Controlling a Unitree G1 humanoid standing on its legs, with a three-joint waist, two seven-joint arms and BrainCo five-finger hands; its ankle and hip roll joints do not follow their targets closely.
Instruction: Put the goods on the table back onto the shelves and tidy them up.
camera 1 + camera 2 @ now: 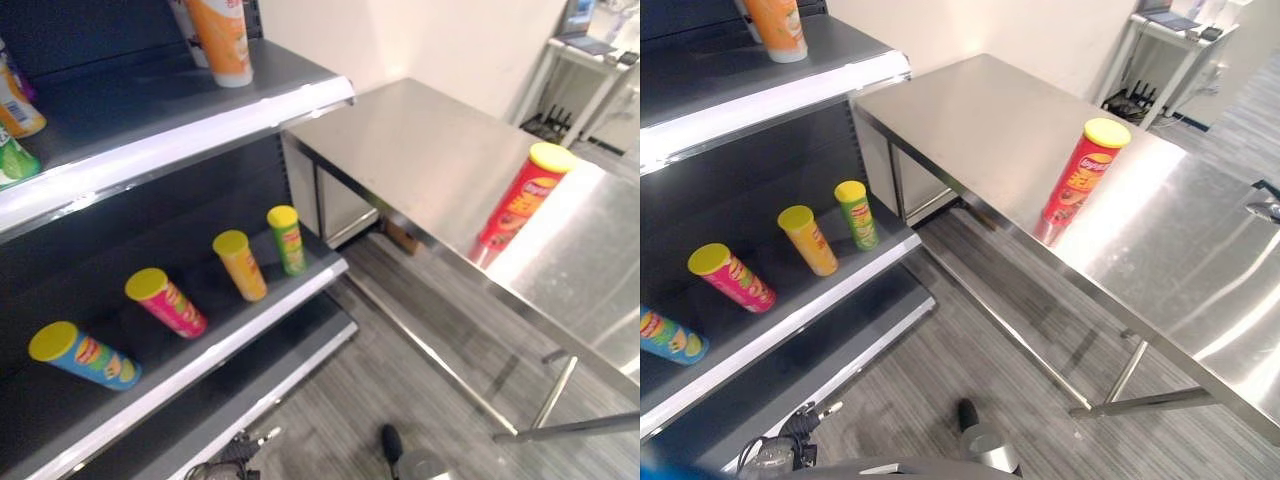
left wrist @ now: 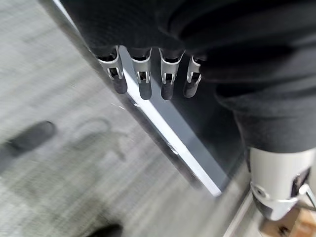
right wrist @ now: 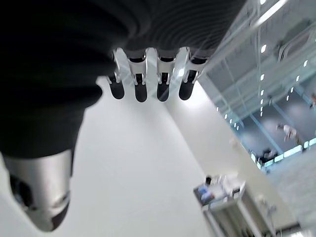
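Both the left hand (image 2: 143, 79) and the right hand (image 3: 148, 79) hang with relaxed fingers holding nothing, while the red can (image 1: 1077, 183) stands upright on the steel table (image 1: 970, 120) (yellow lid on), well apart from four cans (image 1: 240, 264) standing on the shelf (image 1: 230, 335)

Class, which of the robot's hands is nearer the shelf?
Left, probably. The left hand hangs open beside the shelf, at its bottom edge; the right hand faces a wall and ceiling.

Blue can (image 1: 668, 337) cut by edge; upper-shelf orange can (image 1: 220, 38) top cropped.
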